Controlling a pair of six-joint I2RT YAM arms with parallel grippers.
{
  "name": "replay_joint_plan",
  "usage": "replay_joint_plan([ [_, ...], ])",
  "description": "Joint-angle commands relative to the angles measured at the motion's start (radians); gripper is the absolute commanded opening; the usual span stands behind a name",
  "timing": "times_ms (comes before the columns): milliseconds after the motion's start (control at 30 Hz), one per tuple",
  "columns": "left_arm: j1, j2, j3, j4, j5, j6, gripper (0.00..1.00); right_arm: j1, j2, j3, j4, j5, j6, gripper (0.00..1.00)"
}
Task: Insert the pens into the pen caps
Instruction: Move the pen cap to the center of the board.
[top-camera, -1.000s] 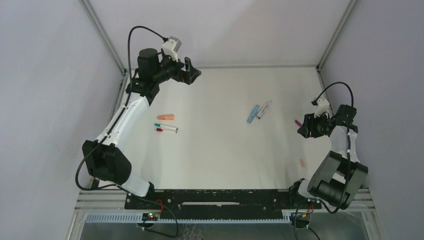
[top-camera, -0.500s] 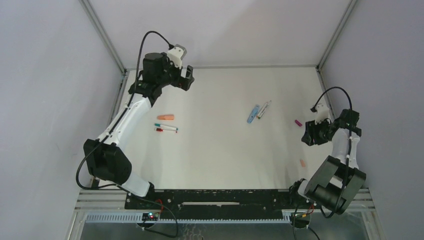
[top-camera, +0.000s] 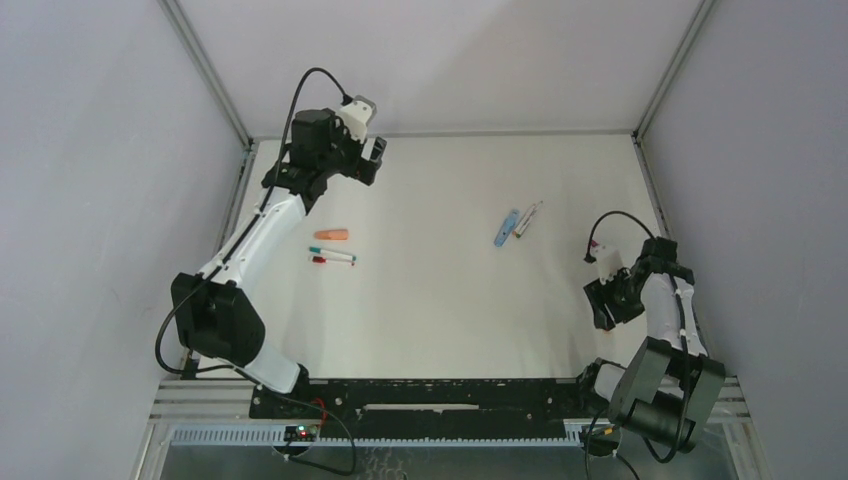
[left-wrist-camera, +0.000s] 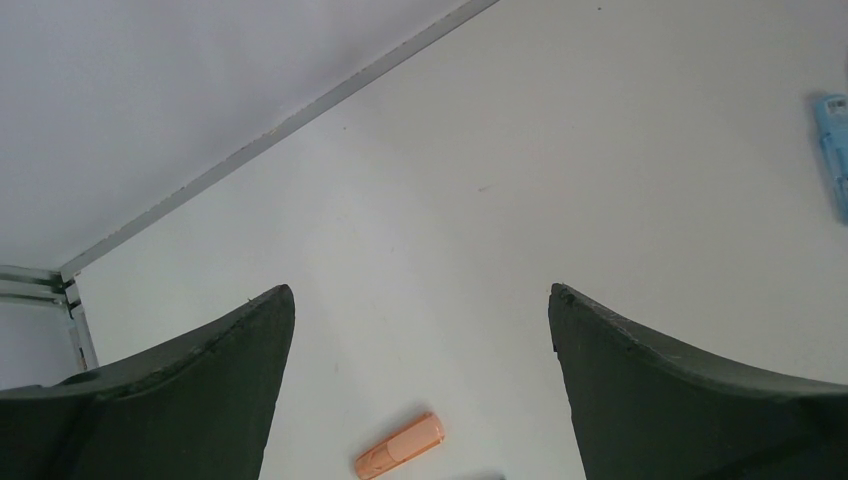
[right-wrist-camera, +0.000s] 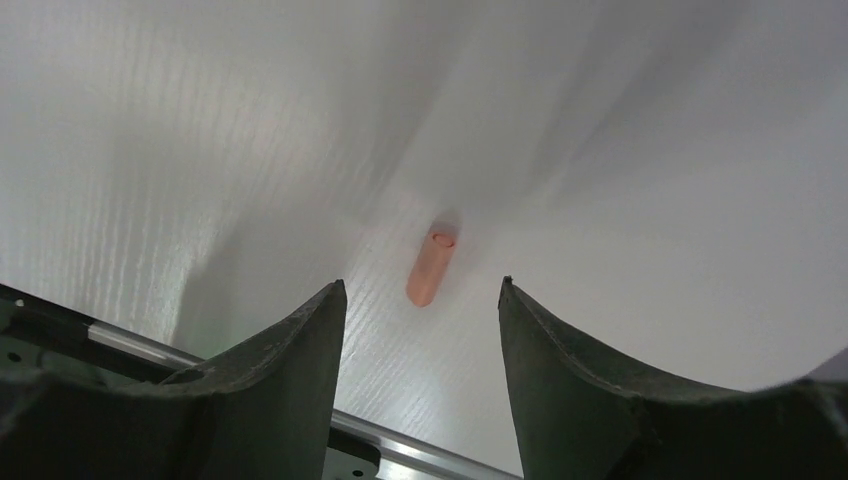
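Observation:
A salmon-orange pen cap lies at the left, with a teal-tipped pen and a red-tipped pen just below it. A light blue cap and a silvery pen lie right of centre. My left gripper is open and empty, held high at the far left; its wrist view shows the orange cap below the open fingers and the blue cap. My right gripper is open and empty. A small salmon cap lies just beyond its fingertips.
The metal rail of the table's near edge runs just under the right gripper. The back wall's frame edge is beyond the left gripper. Grey walls close in both sides.
My right gripper has swung from the far right side toward the near edge and now points down at the small salmon cap. My left gripper has shifted slightly left.

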Motion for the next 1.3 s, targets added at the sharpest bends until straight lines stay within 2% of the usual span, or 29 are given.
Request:
replay_joint_plan([
  [0,-0.009,-0.012,-0.027,0.027,-0.042,0.035,1.0,0.039,-0.009,-0.043,0.085,0.132,0.074,0.65],
  [200,-0.009,-0.004,-0.027,0.028,-0.063,0.037,1.0,0.055,0.017,-0.066,0.12,0.164,0.106,0.62],
  [600,-0.011,-0.01,-0.032,0.027,-0.075,0.04,1.0,0.111,0.088,-0.082,0.12,0.157,0.135,0.43],
  [867,-0.011,-0.01,-0.033,0.027,-0.083,0.044,1.0,0.166,0.135,-0.079,0.163,0.189,0.177,0.15],
  [1000,-0.011,-0.01,-0.034,0.028,-0.084,0.044,1.0,0.198,0.149,-0.059,0.166,0.167,0.192,0.06],
  [1267,-0.011,-0.007,-0.034,0.027,-0.086,0.045,1.0,0.284,0.221,0.05,0.172,0.073,0.224,0.03],
])
